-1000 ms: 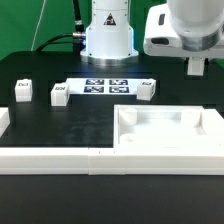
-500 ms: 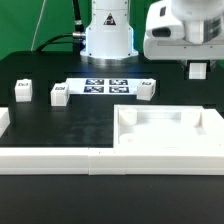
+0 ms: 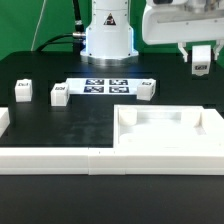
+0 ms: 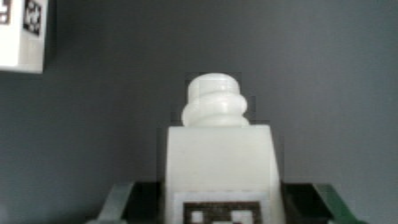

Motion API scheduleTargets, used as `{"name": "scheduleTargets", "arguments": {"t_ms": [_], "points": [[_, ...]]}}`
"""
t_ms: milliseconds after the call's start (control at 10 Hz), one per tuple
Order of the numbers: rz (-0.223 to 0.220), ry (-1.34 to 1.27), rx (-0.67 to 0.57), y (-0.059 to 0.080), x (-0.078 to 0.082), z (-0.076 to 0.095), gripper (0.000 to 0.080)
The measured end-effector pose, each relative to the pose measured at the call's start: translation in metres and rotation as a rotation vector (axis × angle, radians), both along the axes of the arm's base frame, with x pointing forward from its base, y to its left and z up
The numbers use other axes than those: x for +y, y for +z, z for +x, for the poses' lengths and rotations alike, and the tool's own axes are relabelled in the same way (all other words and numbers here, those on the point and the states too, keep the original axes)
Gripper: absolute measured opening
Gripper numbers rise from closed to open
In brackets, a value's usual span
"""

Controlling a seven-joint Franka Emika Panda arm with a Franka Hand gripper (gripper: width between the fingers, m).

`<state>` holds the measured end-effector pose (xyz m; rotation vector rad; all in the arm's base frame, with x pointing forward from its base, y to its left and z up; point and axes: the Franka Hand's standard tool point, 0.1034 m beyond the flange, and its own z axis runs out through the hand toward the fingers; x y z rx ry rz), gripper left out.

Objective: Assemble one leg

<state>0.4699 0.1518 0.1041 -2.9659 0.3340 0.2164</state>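
My gripper (image 3: 202,62) hangs at the exterior view's far right, above the table, shut on a leg (image 3: 202,57), a small white block with a tag on its face. In the wrist view the held leg (image 4: 221,150) fills the middle, its rounded peg pointing away, with a dark finger (image 4: 132,200) on each side of it and my gripper (image 4: 221,198) closed around it. Three more legs stand on the black table: two at the exterior view's left (image 3: 22,91) (image 3: 59,95) and one by the marker board's right end (image 3: 146,90).
The marker board (image 3: 105,86) lies in front of the robot base. The large white tray-shaped part (image 3: 170,130) stands at the front right. White border rails (image 3: 50,158) run along the front and left. A tagged white piece (image 4: 22,35) shows at the wrist view's edge.
My gripper has risen with the leg in it and shifted slightly toward the exterior view's right. The other parts have not moved.
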Motion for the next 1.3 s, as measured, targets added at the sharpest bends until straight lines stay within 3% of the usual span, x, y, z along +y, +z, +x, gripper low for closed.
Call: {"name": "scheduleTargets", "arguments": {"t_ms": [400, 600, 900, 1300], "points": [[-0.01, -0.013, -0.317, -0.003, 0.014, -0.002, 0.0288], [-0.037, 0.061, -0.443, -0.003, -0.004, 0.012, 0.0288], [-0.069, 0.17, -0.466, 0.0, -0.026, 0.027, 0.0288], [-0.071, 0.203, -0.48, 0.002, -0.025, 0.033, 0.0288]]}}
